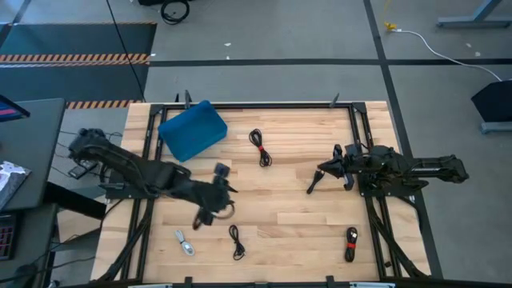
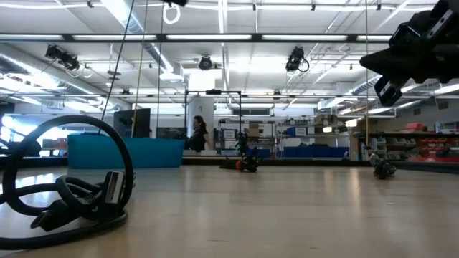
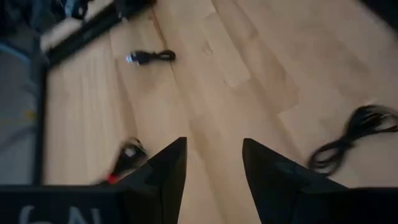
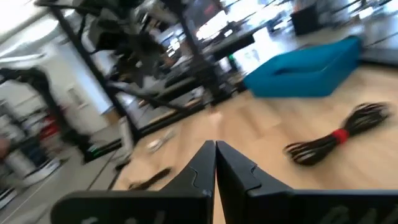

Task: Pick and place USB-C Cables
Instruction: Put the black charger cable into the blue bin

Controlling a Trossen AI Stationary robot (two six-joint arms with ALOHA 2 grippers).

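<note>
Five small coiled cables lie flat on the wooden table: black with a red tie (image 1: 260, 148) (image 4: 339, 137) (image 2: 244, 163) toward the far side, black (image 1: 236, 240) (image 2: 64, 197) at the near edge, whitish-grey (image 1: 184, 242) near left, black with red (image 1: 350, 242) near right, short black at middle right. My left gripper (image 1: 204, 212) (image 3: 214, 155) hangs open, high above the table's middle left, holding nothing. Three cables show ahead of it in the left wrist view: (image 3: 354, 134), (image 3: 149, 57), (image 3: 127, 154). My right gripper (image 1: 323, 166) (image 4: 216, 152) (image 2: 391, 86) is shut and empty, raised at the middle right.
A blue box (image 1: 192, 130) (image 4: 305, 65) sits at the far left of the table. Black frame rails (image 1: 368, 200) run along the table's sides. A long white cord (image 1: 432, 44) lies on the floor beyond. A person (image 2: 199, 132) stands far back in the room.
</note>
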